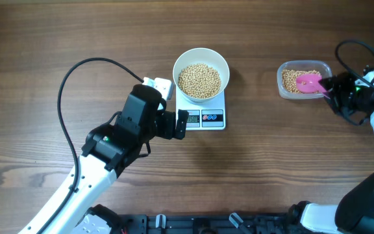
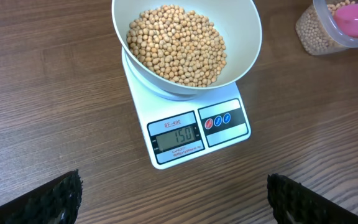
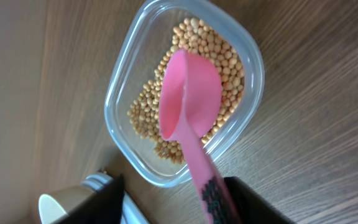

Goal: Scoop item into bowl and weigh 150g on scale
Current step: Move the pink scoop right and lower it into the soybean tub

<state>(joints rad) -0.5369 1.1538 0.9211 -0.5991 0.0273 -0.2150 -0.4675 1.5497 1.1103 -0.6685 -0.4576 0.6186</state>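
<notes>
The bowl is seated on the platform of the scale, near the middle of the table, and is filled partway with the beans. The scale's display faces the left wrist camera, and 150 is read on it; three round buttons are located beside the display on the same edge. The left gripper is positioned just in front of that edge, above bare tabletop, with its fingers spread wide apart and nothing held between them. In the overhead view, one dark finger is seen just beside the display corner of the scale; whether contact is made cannot be determined. A clear tub is placed well apart from the scale, towards the right arm's side, and a shallow layer of the same beans is contained in it. A pink scoop is laid with its cup over those beans and its handle projecting over the tub's rim. The handle passes between the fingers of the right gripper, whose jaws are parted: a clear gap is visible on one side of the handle, while contact on the other side cannot be confirmed.
</notes>
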